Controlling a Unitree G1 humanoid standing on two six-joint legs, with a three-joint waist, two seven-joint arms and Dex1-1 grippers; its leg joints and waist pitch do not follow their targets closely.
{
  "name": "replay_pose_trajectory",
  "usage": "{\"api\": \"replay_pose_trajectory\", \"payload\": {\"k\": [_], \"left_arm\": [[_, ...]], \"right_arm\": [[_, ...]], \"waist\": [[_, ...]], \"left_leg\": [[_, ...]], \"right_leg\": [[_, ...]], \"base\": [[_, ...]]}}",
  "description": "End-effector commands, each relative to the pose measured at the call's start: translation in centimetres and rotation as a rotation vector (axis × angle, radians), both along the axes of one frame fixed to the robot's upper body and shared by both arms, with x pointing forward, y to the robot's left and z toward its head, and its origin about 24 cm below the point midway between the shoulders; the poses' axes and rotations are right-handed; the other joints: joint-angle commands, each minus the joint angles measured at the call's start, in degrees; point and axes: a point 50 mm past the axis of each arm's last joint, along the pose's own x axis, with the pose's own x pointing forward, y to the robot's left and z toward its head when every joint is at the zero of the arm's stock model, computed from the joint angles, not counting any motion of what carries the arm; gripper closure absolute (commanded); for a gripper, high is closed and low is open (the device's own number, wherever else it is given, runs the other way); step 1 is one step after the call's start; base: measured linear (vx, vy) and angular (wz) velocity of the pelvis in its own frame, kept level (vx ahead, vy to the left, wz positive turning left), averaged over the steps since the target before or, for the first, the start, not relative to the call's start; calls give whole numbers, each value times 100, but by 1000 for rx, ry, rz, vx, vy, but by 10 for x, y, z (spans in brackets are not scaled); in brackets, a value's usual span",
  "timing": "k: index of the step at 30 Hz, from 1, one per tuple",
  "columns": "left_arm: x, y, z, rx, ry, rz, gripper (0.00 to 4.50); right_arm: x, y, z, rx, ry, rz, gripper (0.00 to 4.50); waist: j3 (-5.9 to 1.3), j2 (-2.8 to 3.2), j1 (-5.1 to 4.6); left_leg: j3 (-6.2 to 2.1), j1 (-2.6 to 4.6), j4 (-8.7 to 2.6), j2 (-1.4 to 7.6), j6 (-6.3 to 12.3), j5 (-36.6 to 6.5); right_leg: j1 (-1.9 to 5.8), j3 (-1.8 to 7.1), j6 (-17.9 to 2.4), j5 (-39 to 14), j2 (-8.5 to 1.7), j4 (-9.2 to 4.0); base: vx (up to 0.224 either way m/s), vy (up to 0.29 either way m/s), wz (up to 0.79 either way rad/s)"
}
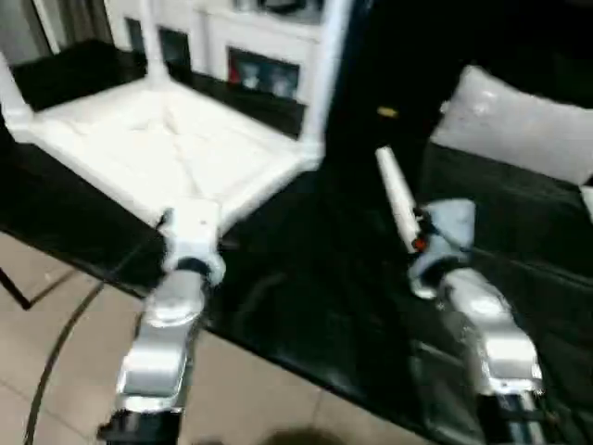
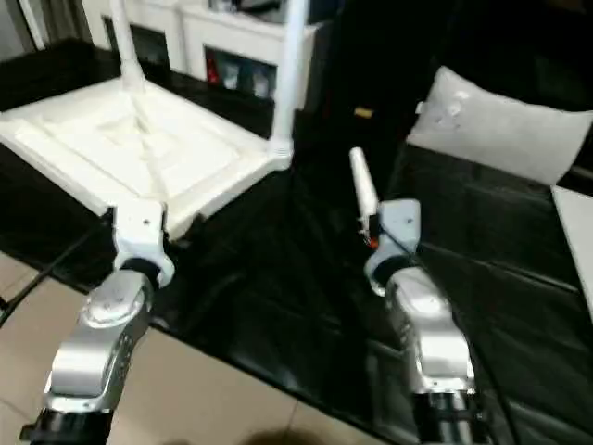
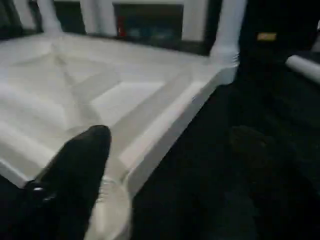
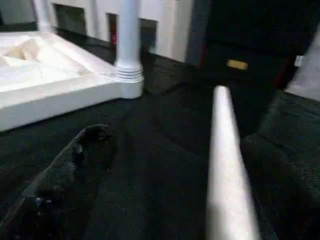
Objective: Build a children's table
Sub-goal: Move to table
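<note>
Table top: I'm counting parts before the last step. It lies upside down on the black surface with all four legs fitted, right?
Not quite. Only three legs stand fitted; the fourth leg is loose, by the right gripper, as the left eye view shows. The table top does lie upside down on the black surface.

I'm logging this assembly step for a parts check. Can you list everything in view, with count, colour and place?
Table top: one, white, upside down on the black surface, ribbed underside up, left of centre.
Fitted legs: three seen, white, standing up from the top's corners.
Loose leg: one, white, beside the right gripper, pointing away from the robot.
Cabinet: one, white with glass doors, behind the table top.
Cushion: one, pale grey, far right.
Black surface: one, under everything.
Tiled floor: beige, near left.
Left gripper: at the top's near corner.
Right gripper: beside the loose leg.
</note>
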Motion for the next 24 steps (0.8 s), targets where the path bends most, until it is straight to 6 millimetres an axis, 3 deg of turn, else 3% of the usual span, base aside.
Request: {"api": "replay_pose_trajectory", "payload": {"k": [1, 2, 3, 4, 7, 8, 9, 10, 11, 12, 13, 14, 15, 16, 17, 18, 19, 20, 21, 22, 23, 24], "left_arm": [[1, 2, 2, 3, -17, -3, 7], [1, 2, 3, -2, -24, -16, 7], [0, 0, 5, -10, -34, -34, 7], [0, -1, 5, -17, -36, -50, 7], [-1, -2, 5, -8, -35, -62, 7], [-1, -2, 4, -4, -31, -68, 7], [-1, -2, 4, -2, -28, -74, 7], [-1, -2, 4, -2, -26, -81, 7], [-1, -2, 3, 3, -22, -90, 7], [-1, -3, 1, 18, -14, -108, 7], [-2, -4, 1, 27, -12, -117, 7], [-2, -4, 1, 28, -11, -118, 7], [-2, -4, 0, 33, -10, -123, 7], [-2, -4, 0, 37, -11, -126, 7], [-2, -4, 0, 38, -12, -128, 7], [-1, -3, 0, 55, -13, -131, 7], [-1, -3, 0, 63, -13, -133, 7], [0, -3, 0, 67, -14, -134, 7], [0, -3, 0, 70, -13, -136, 7], [0, -3, 0, 71, -13, -137, 7], [0, -2, 0, 71, -13, -138, 7], [0, -2, 0, 71, -11, -139, 7]], "right_arm": [[1, 4, 0, 5, 17, 14, 0], [1, 5, 1, 1, 13, 22, 0], [1, 7, 1, -6, 9, 34, 0], [1, 9, 0, -10, 8, 38, 0], [0, 11, -1, -5, 8, 39, 0], [0, 12, -1, -5, 9, 41, 0], [0, 13, -2, -5, 10, 44, 0], [-1, 14, -2, -7, 12, 48, 0], [-1, 15, -2, -7, 14, 51, 0], [-2, 16, -2, -5, 17, 50, 0], [-2, 15, -3, -3, 19, 49, 0], [-2, 15, -3, -3, 19, 49, 0], [-2, 15, -3, -2, 20, 47, 0], [-2, 15, -3, -1, 21, 46, 0], [-2, 15, -3, 0, 22, 45, 0], [-2, 16, -4, 1, 23, 47, 0], [-2, 16, -3, 1, 23, 49, 0], [-2, 17, -3, 1, 23, 50, 0], [-2, 17, -3, 2, 23, 53, 0], [-2, 17, -3, 2, 23, 54, 0], [-2, 18, -3, 2, 23, 57, 0], [-2, 19, -3, 3, 23, 59, 0]], "waist": [[-246, 104, 63], [-236, 126, 51], [-233, 131, 57], [-200, 174, 81], [-123, 196, 42], [-99, 257, 23], [-71, 310, 0], [-80, 361, 24], [-65, 409, 89], [-8, 271, 390], [101, -89, 366], [216, -65, 263], [47, -31, 413], [-52, -1, 528], [-14, 10, 588], [-144, 201, 537], [-104, 177, 479], [-212, 330, 288], [-185, 337, 91], [-191, 324, 71], [-189, 288, 8], [-216, 91, 93]], "left_leg": [[-71, 2, -460, 359, 132, -429], [-69, 133, -556, 482, 98, -717], [-46, 127, -626, 548, 61, -785], [-20, 224, -675, 628, 27, -945], [12, 307, -679, 661, -157, -1394], [-5, 345, -687, 735, -229, -1750], [-103, 339, -825, 960, -250, -2318], [-194, 263, -993, 1172, -263, -2680], [-272, 178, -1249, 1423, -317, -3192], [64, 101, -1519, 1272, -366, -4192], [358, 890, -197, 476, -637, -2988], [372, 872, 454, 256, -431, -1701], [127, 151, 470, 139, -67, -738], [52, 43, 337, 167, -112, -699], [22, 106, 172, 197, -104, -719], [23, 383, -489, 349, -64, -581], [-23, 420, -679, 402, 131, -575], [-302, 998, -888, 866, 272, -579], [-544, 1128, -1023, 1141, 584, -841], [-557, 1204, -996, 1135, 782, -783], [-509, 1170, -945, 1057, 995, -593], [110, 540, -465, 187, 1199, -31]], "right_leg": [[360, 350, 1051, -2841, -702, -968], [316, 249, 977, -2769, -649, -1048], [395, 166, 831, -2474, -653, -1063], [362, 114, 702, -2471, -694, -1127], [354, -54, 629, -3028, -755, -1266], [367, -141, 651, -3238, -761, -1285], [463, -161, 559, -3082, -766, -1163], [586, -68, 444, -2675, -748, -861], [694, 95, 274, -2102, -721, -295], [665, 512, 48, -1540, -550, 546], [-322, 653, 608, -5659, -696, -986], [-543, 652, 788, -7221, -951, -1422], [406, 1134, 558, -6991, -1164, -1139], [648, 1186, 481, -6394, -1123, -975], [620, 1140, 375, -5867, -1047, -945], [655, 803, -385, -3219, -627, -712], [554, 654, -491, -2539, -390, -602], [204, 381, -797, -1262, -400, -258], [2, 284, -808, -632, -458, 14], [-90, 291, -798, -411, -505, 61], [-93, 328, -848, -166, -572, 29], [610, 754, -1605, 541, -815, -376]], "base": [[-109, -193, -8], [-86, -126, 2], [-86, -126, 2], [-72, -87, 6], [-59, -60, 7], [0, 0, 0], [0, 0, 0], [0, 0, 0], [-72, -19, 3], [-72, -19, 3], [4, -85, 15], [87, -95, 2], [87, -95, 2], [110, -27, -12], [100, -7, 15], [100, -7, 15], [62, 19, 25], [113, 43, 10], [113, 43, 10], [138, 33, 7], [134, 10, 14], [134, 10, 14]]}}
